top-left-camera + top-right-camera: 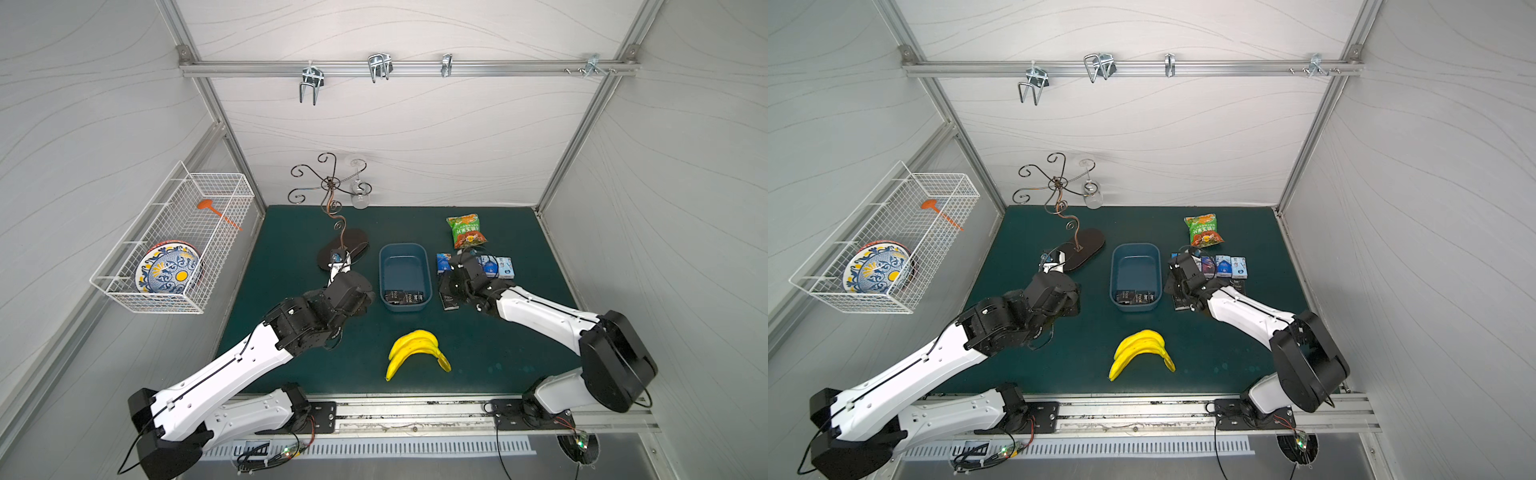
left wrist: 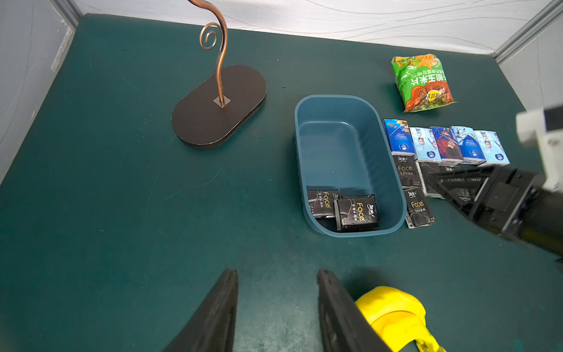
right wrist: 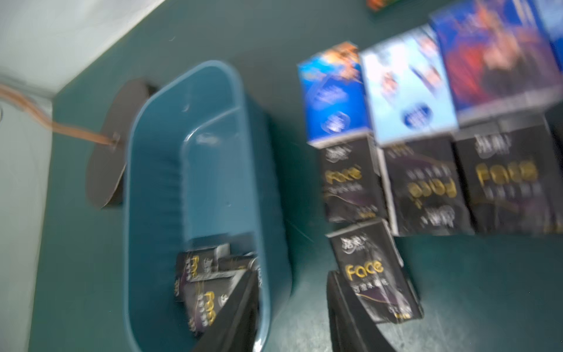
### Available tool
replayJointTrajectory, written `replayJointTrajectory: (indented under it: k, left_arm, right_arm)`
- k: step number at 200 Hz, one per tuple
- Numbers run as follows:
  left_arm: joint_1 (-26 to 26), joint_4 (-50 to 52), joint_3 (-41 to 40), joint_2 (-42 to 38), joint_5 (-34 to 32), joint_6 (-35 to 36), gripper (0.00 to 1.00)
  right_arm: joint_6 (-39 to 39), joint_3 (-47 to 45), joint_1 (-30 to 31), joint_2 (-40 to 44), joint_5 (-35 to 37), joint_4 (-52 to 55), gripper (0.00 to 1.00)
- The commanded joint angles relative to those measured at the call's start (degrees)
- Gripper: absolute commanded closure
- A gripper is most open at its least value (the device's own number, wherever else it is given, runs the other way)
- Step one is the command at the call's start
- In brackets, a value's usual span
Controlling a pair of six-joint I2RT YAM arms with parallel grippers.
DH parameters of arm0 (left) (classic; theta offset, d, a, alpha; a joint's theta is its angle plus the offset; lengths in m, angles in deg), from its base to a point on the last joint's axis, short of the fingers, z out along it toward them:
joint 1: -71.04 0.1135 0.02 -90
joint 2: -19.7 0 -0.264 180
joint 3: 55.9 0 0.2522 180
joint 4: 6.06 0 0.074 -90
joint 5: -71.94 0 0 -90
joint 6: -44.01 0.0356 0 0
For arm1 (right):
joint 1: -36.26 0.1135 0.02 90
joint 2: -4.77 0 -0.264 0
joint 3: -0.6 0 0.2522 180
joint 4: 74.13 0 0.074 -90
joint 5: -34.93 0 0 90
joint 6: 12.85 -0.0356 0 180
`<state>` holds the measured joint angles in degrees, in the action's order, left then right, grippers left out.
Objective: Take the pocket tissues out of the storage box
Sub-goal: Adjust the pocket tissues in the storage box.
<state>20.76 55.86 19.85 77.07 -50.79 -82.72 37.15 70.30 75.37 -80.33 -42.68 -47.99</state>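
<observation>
- Currently your left gripper [image 2: 275,274] is released: its two fingers stand apart over the green mat [image 2: 122,213] with nothing between them. It sits on the left of the storage box [image 2: 332,152], clear of it.
- Your right gripper [image 3: 291,274] is likewise spread and empty, with bare mat showing in the gap.
- In the blurred right wrist view, one of its fingers overlaps the box's rim and the other overlaps a lone black pack [image 3: 374,274] lying on the mat just beside the box. You cannot tell whether either finger touches.
- Of the pocket tissues [image 2: 356,213], at least two black ones lie inside the storage box at the end nearest the arms' bases, one partly over the other. The rest of the box floor is bare.
- The other packs lie on the mat to the right of the box. Five blue and white packs [image 2: 425,146] sit edge to edge in a row, and the black packs [image 2: 406,170] lie against that row on the near side, partly hidden by your right arm.
- The snack bag [image 2: 425,82] lies beyond that row.
- The bananas [image 1: 417,351] lie near the front of the mat.
- The copper stand [image 2: 217,106] sits left of the box.
</observation>
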Motion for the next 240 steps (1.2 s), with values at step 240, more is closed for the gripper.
replayJointTrajectory:
  k: [240]
  left_arm:
    - [3.8,-0.8,-0.8,0.5,-2.1,0.3,0.52]
  right_arm:
    - [23.3,40.9,4.6,-42.6,-3.0,24.2,0.68]
